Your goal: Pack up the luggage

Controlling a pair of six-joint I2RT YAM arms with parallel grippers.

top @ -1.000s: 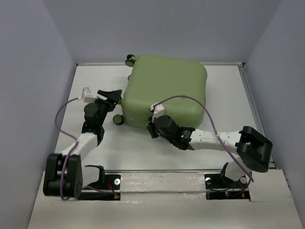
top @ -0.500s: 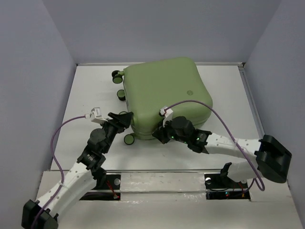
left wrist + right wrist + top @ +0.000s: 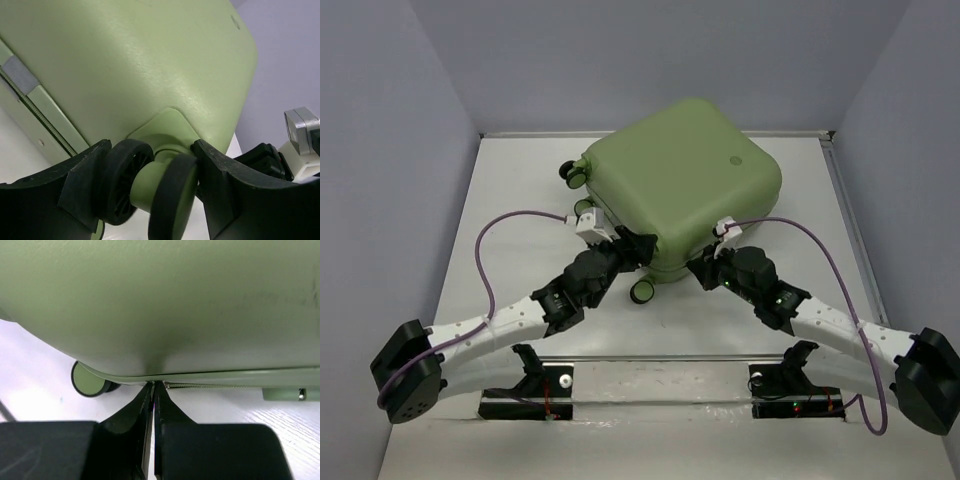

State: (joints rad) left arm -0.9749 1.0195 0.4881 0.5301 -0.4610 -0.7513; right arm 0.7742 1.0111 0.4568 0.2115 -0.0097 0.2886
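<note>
Your left claw [image 3: 150, 172] is clamped around a twin wheel [image 3: 172, 197] at the suitcase's near corner, with a finger against each side of it. Your right claw [image 3: 152, 390] is clenched tight, its tips pushed up to the seam where the zip [image 3: 215, 385] starts. You cannot tell whether a zip pull is pinched there.

The suitcase [image 3: 690, 170] lies closed on the table [image 3: 510, 200], toward the back and a little right of centre. It has just been swung round. A second ago its wheeled side ran along the left, nearly square to the table edge. Now that side slants, and the gripped wheel has been dragged in toward the middle, between your two arms. The small round logo has come into sight on top, toward the back right.

Your left arm, folded at the left a second ago, now reaches across low and long. Your right arm has stretched out too.

The turn has probably brought the zipped edge within reach. No belongings are in view, so packing looks either finished or not begun.
</note>
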